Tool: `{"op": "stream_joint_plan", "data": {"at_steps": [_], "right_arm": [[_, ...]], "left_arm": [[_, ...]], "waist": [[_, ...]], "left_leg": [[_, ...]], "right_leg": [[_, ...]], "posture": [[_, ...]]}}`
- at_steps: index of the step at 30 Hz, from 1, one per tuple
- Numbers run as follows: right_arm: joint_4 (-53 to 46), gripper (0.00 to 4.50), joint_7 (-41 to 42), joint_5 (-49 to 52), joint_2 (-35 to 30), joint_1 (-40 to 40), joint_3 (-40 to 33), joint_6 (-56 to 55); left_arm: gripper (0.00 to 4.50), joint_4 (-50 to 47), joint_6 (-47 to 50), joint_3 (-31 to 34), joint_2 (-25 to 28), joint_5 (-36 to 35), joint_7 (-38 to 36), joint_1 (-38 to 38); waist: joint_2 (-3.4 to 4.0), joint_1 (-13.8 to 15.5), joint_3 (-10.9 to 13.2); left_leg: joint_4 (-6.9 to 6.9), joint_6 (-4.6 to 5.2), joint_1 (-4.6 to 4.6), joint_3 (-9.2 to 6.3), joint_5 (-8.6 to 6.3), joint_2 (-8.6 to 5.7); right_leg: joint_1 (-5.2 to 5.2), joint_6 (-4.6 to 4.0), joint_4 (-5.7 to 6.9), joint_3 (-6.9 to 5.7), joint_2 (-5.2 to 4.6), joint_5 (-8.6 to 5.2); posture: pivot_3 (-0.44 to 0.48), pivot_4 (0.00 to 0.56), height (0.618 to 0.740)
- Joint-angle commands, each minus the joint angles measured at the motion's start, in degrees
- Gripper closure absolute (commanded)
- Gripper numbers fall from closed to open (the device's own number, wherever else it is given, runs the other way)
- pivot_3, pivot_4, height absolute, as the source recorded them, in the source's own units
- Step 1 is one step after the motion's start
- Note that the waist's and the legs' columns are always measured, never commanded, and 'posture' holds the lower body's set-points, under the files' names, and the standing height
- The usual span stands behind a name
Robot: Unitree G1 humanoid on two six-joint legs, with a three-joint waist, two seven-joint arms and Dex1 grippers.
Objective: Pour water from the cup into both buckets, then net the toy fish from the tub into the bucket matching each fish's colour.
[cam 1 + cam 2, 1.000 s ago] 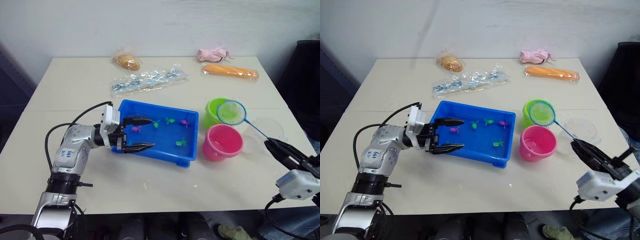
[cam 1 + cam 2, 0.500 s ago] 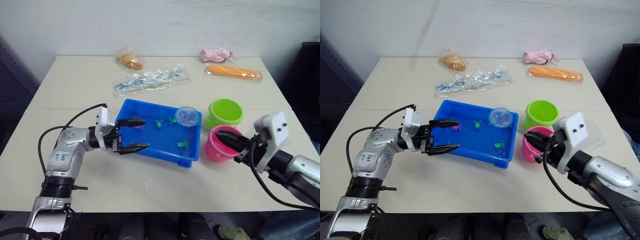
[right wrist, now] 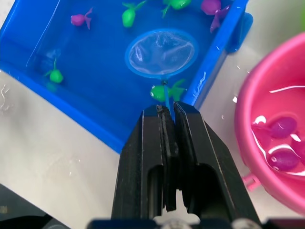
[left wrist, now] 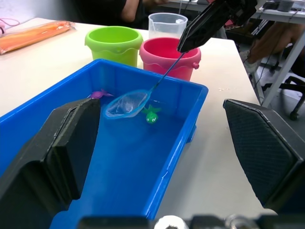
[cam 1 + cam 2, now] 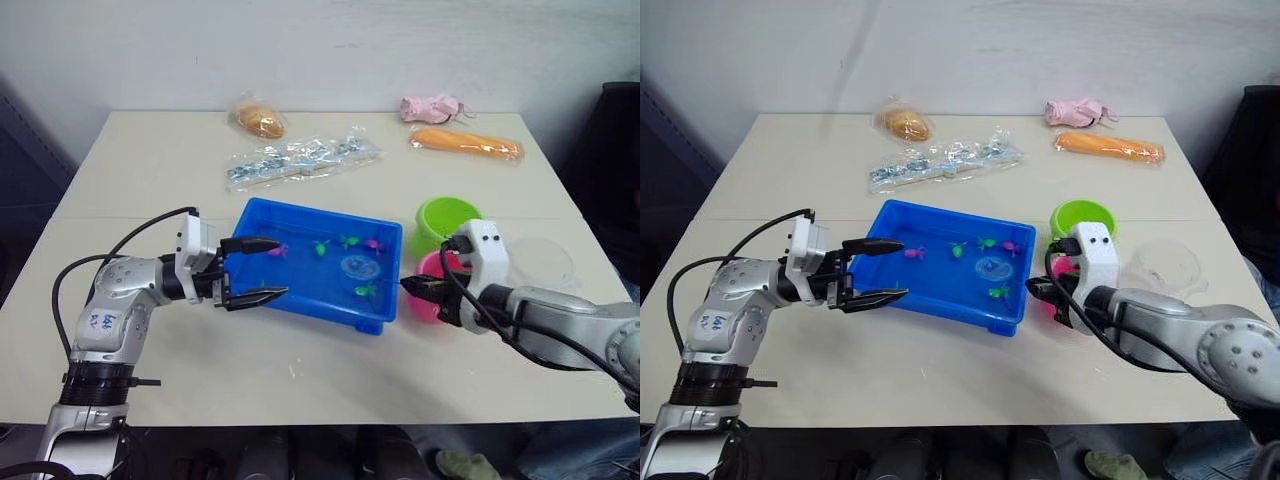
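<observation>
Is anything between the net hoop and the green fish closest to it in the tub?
Nothing visible. The net, pinched in the right gripper, hangs low in the tub with its hoop right next to the green fish; only open water lies between them. The other fish lie farther off.

tub point(image 5: 300, 290) blue | buckets point(image 5: 449, 222) lime green, pink | net point(image 3: 162, 52) blue-rimmed
</observation>
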Motion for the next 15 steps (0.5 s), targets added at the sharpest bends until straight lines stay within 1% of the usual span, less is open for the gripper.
{"op": "stream_joint_plan", "data": {"at_steps": [1, 6, 11, 15], "right_arm": [[2.28, 4.50, -4.48, 2.91, 2.16, -4.21, 2.01, 1.06], [5.60, 4.50, -8.35, 2.95, 4.22, -8.68, 3.04, 4.10], [8.08, 4.50, -10.83, 2.95, 3.72, -11.87, 4.05, 7.66], [9.15, 4.50, -11.87, 2.95, 4.53, -13.71, 4.24, 8.85]], "left_arm": [[0.05, -2.51, 0.00, 1.13, 0.32, -1.03, 0.56, 0.14], [0.05, -3.03, -0.14, 1.27, 0.01, -0.93, 1.57, 0.36], [0.05, -4.17, -0.09, 1.16, -0.23, -1.01, 2.55, 1.26], [0.05, -4.76, -0.07, 1.23, -0.47, -1.03, 3.33, 1.74]], "waist": [[0.00, -0.09, 0.00], [0.00, -0.11, 0.00], [0.00, -0.17, 0.00], [0.00, -0.12, 0.00]], "left_leg": [[0.00, 0.00, 0.00, 0.00, 0.00, 0.00], [-0.01, 0.00, -0.04, 0.02, 0.00, 0.03], [-0.01, 0.00, -0.09, 0.02, 0.00, 0.03], [-0.01, 0.00, -0.11, 0.02, 0.00, 0.06]], "right_leg": [[0.00, 0.00, -0.01, 0.00, 0.00, 0.00], [-0.05, 0.00, 0.01, 0.00, 0.01, 0.01], [-0.08, 0.00, -0.01, 0.00, 0.00, 0.01], [-0.11, 0.00, -0.01, -0.01, 0.01, 0.01]], "posture": [[0.000, 0.150, 0.740], [0.000, 0.150, 0.740], [0.000, 0.150, 0.740], [0.000, 0.150, 0.740]]}}
